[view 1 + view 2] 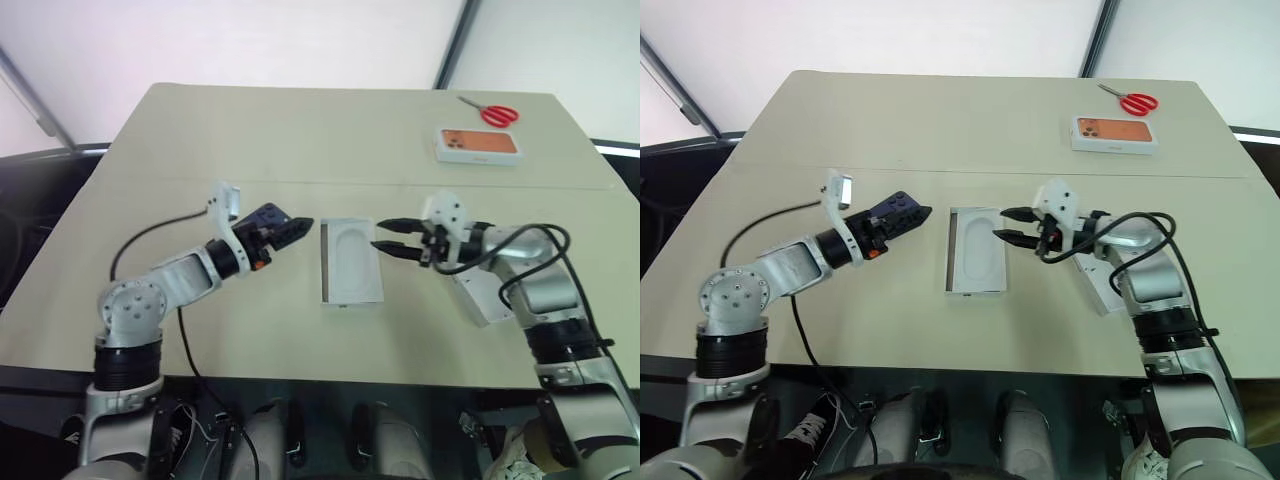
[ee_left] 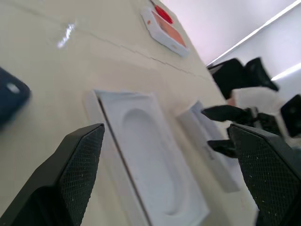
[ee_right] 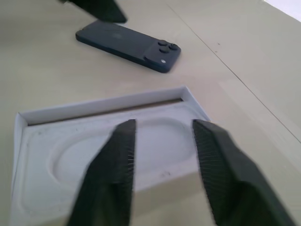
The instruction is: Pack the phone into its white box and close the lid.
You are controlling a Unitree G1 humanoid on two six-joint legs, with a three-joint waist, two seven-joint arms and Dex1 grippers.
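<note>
The dark navy phone lies flat on the table, left of the white box. A white insert with an oval recess sits in the box. My left gripper hovers open beside the phone, holding nothing, and its fingers stand wide apart. Coming from the right, my right gripper hangs over the box's right edge, its fingers a small way apart with nothing between them. The white lid lies under my right forearm, partly hidden.
At the table's far right, a white box with an orange phone picture lies beside red scissors. A black cable trails from my left arm across the table's front left.
</note>
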